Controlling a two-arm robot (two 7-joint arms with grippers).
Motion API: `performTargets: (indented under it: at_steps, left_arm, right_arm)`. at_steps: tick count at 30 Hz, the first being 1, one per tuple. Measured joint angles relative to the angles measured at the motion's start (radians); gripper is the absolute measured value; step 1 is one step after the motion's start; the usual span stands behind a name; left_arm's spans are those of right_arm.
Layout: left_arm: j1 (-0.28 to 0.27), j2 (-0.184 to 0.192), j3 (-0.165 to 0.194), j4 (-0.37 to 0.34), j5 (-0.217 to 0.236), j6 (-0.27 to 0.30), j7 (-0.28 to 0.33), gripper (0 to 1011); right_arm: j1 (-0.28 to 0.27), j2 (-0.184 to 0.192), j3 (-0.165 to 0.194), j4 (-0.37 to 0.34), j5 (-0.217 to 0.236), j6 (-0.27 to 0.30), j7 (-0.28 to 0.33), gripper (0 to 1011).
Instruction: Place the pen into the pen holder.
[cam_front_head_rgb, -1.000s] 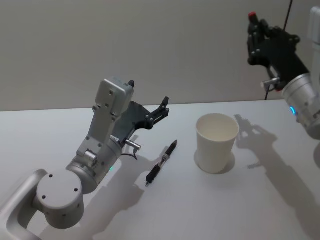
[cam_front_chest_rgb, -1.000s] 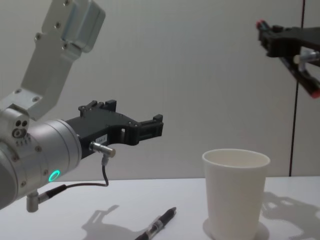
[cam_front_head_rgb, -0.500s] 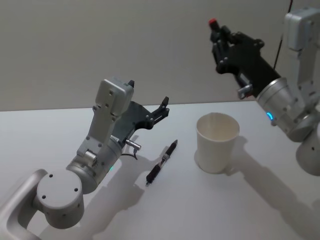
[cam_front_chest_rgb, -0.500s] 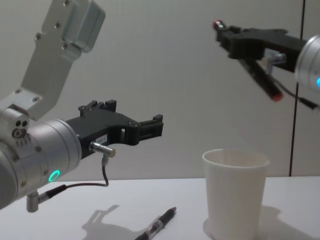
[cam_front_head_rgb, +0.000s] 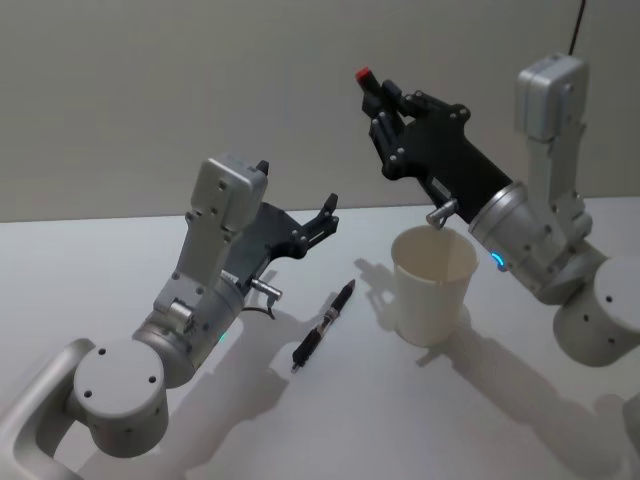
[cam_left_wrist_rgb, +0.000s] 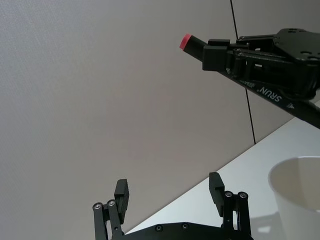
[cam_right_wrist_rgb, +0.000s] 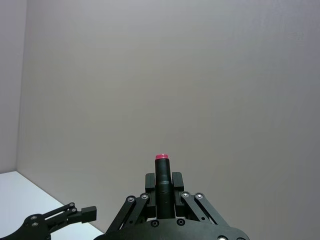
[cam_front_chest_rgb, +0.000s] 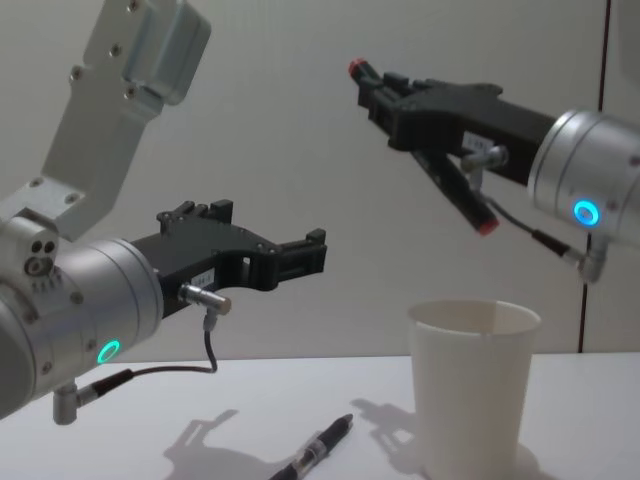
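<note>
The right hand (cam_front_head_rgb: 385, 105), raised and angled up toward the left, is clamped on a red-tipped pen (cam_front_chest_rgb: 465, 195) that slants down above the pen holder (cam_front_head_rgb: 433, 285), a white cup standing on the desk (cam_front_head_rgb: 100, 260). Left of the cup a black pen (cam_front_head_rgb: 324, 325) lies flat. The left hand (cam_front_head_rgb: 296, 186) hovers above the desk to that pen's left, fingers spread, holding nothing

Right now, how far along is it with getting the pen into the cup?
Done: the right gripper has a red-tipped pen clamped, off the table. In hand: it holds that pen slanted, roughly above the paper cup, not yet inside. Left: lower it in and let go. A second pen lies on the table beside the cup; the left gripper hovers open nearby.
</note>
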Motion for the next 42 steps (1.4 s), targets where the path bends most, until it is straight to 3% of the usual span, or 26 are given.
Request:
performTargets:
  at_steps: [8, 15, 31, 42]
  left_arm:
    - [0.000, 0.000, 0.000, 0.000, 0.000, 0.000, 0.000, 1000]
    - [0.000, 0.000, 0.000, 0.000, 0.000, 0.000, 0.000, 1000]
    - [0.000, 0.000, 0.000, 0.000, 0.000, 0.000, 0.000, 1000]
    - [0.000, 0.000, 0.000, 0.000, 0.000, 0.000, 0.000, 1000]
  right_arm:
    - [-0.015, -0.006, -0.012, 0.022, -0.013, -0.064, -0.017, 185]
    - [-0.031, 0.000, -0.010, 0.014, 0.000, -0.083, -0.042, 185]
    - [-0.079, 0.028, -0.001, -0.042, 0.039, -0.063, -0.085, 185]
    - [-0.101, 0.031, -0.004, -0.052, 0.041, -0.059, -0.111, 185]
